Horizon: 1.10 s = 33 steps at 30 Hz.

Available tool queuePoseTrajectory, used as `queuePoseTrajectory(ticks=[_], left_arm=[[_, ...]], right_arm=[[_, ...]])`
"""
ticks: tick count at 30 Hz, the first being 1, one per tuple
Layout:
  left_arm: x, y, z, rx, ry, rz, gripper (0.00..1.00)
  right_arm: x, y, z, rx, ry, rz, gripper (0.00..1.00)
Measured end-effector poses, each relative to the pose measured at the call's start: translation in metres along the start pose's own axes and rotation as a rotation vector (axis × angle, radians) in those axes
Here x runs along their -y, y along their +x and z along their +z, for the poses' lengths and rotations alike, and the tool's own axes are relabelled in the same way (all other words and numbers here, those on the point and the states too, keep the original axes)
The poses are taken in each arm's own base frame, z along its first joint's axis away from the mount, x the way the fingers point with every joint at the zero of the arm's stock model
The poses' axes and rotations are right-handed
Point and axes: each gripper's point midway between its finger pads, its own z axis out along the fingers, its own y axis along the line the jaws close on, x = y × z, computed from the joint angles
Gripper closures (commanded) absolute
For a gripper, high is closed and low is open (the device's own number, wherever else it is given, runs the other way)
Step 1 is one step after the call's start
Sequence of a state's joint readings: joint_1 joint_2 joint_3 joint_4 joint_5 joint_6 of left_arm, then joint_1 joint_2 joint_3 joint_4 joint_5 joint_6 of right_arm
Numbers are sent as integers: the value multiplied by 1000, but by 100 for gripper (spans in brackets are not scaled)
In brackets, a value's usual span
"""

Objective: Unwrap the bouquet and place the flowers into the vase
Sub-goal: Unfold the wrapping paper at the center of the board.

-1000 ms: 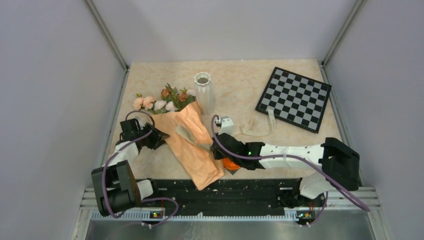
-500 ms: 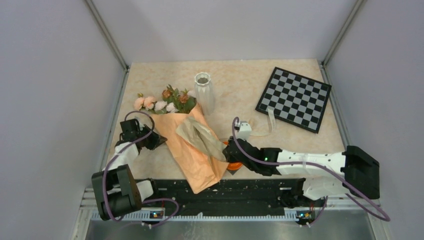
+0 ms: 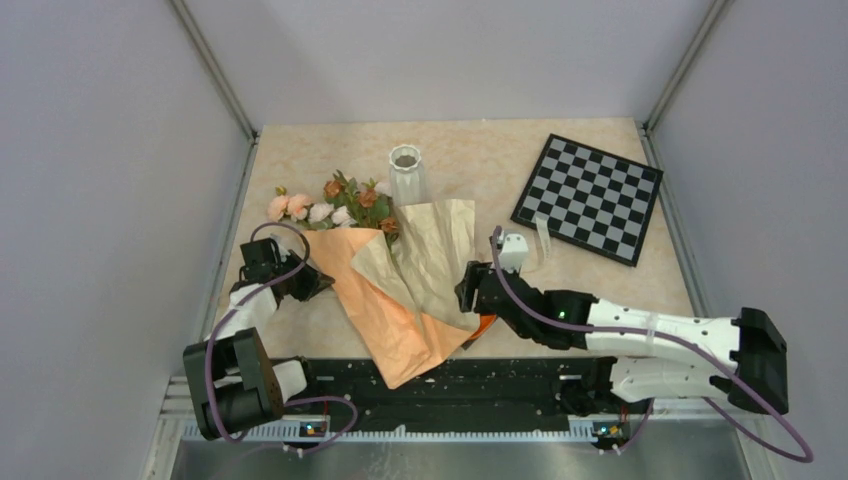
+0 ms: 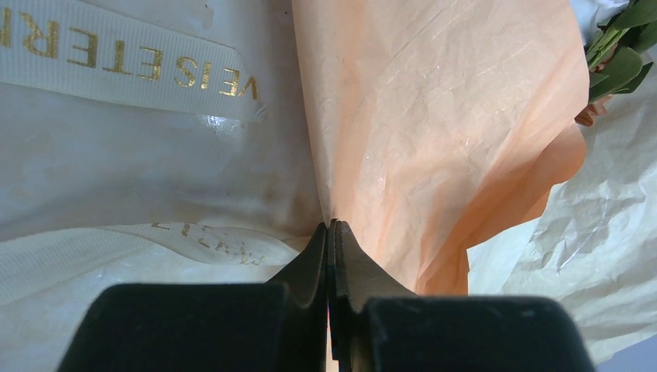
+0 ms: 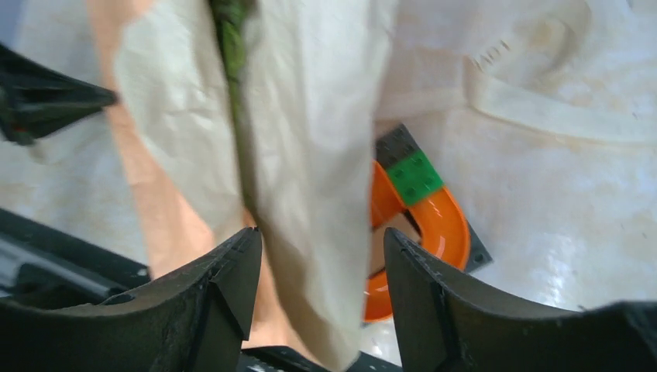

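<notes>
A black-and-white checkerboard (image 3: 588, 197) lies far right on the table (image 3: 470, 150); a green brick (image 5: 415, 177) sits on an orange ring (image 5: 443, 223).

Bouquet (image 3: 392, 322) & flowers (image 3: 322, 207) crowd vase (image 3: 406, 176) nr side; far side + top open.

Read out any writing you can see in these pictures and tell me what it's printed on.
"VEISETER": gold capitals on the cream ribbon, upside down in the left wrist view and cut off at the frame edge.
Faint gold letters on the ribbon's lower stretch: too faint to read.
Small marks on the ribbon in the right wrist view: too blurred to read.
</notes>
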State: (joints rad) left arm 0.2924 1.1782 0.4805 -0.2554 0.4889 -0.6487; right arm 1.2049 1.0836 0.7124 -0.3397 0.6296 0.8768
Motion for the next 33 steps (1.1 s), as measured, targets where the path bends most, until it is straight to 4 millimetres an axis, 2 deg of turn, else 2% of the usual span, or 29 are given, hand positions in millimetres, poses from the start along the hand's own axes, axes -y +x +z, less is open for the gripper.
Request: queuePoseTrajectory(ticks=[4, 8, 11, 14, 18, 22, 24, 27, 30, 33], left_arm=[[0, 0, -1, 1, 1, 3, 100], [1, -1, -2, 7, 0, 6, 100], [1, -1, -2, 11, 0, 8, 100], [1, -1, -2, 12, -1, 7, 100], [1, -2, -3, 13, 0, 4, 100], [2, -2, -3, 15, 0, 3, 100], [2, -2, -3, 17, -1, 4, 100], [2, -2, -3, 18, -1, 2, 100], [2, -3, -3, 22, -3, 0, 100], [2, -5, -4, 34, -7, 4, 100]], right_arm=[[-46, -46, -18, 60, -150, -40, 48], [-93, -76, -26, 89, -278, -76, 50], [-123, -73, -17, 58, -356, -121, 52], [-141, -50, 13, -32, -386, -186, 60], [-139, -13, 67, -175, -358, -235, 61], [-114, 25, 111, -302, -306, -256, 60], [-105, 35, 125, -342, -288, -259, 60], [-97, 41, 146, -380, -276, -254, 60], [-88, 37, 162, -389, -266, -245, 60], [-69, 30, 175, -390, -237, -229, 60]])
